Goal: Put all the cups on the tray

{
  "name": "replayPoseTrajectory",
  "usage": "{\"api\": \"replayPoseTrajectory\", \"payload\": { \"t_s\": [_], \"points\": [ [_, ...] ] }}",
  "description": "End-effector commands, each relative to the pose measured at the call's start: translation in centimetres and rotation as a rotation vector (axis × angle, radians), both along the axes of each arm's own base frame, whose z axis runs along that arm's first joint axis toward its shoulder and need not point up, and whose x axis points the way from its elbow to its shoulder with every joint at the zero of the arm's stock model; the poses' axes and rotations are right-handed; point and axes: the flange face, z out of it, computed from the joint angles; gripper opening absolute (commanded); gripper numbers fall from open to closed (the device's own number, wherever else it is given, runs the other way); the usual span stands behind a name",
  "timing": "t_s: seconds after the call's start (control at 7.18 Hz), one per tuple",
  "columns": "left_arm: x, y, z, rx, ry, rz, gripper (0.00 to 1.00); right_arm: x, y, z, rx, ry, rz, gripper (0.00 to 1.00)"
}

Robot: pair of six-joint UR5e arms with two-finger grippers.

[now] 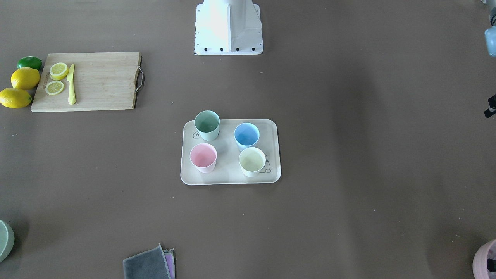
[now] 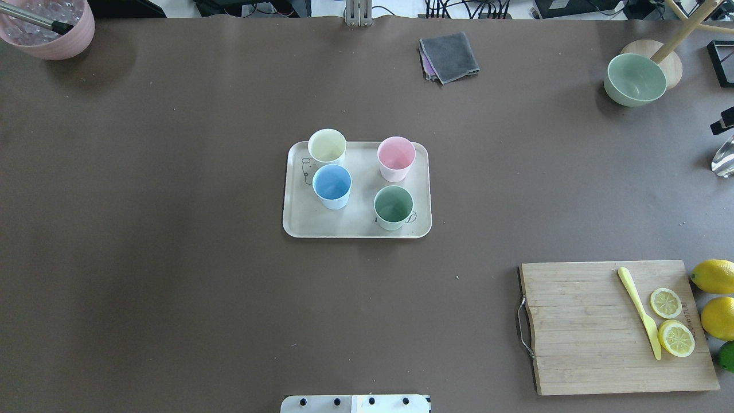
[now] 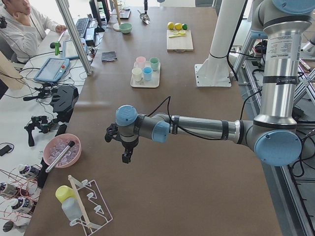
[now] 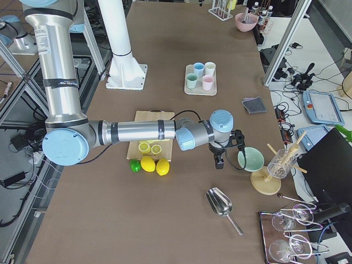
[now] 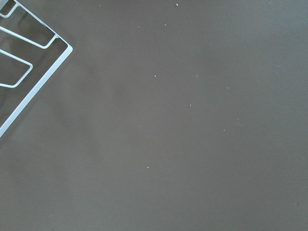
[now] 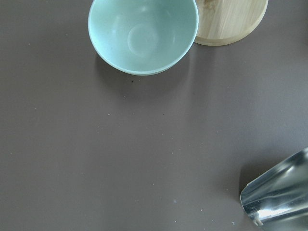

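We find broad brown tabletop open on every side of the beige rectangular tray; four small pastel cups crowd its surface. A wooden cutting board blocks the near right, a folded grey cloth the far edge.

four cups on the tray, mid-table
from overhead they stand two by two on it; from the tray, the cloth lies at 1 o'clock, a bowl at 2, the cutting board at 4, lemons at the board's 3 o'clock.

On the tray are set the green cup, blue cup, pink cup and yellow cup. All seem upright.
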Motion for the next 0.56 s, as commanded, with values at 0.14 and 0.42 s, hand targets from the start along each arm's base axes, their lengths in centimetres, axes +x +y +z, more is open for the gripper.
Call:
{"api": "replayPoseTrajectory", "payload": {
  "t_s": [0.14,0.42],
  "points": [
    [-0.2,-0.04,-1.02,0.025,-0.006,-0.001,0.98,0.63,0.92,0.61,-0.013,-0.002,0.01,1.0],
    [-0.35,0.45,-1.86,0.043,-0.005,-0.002,0.98,0.74,1.05,0.74,-0.013,-0.002,0.011,1.0]
  ]
}}
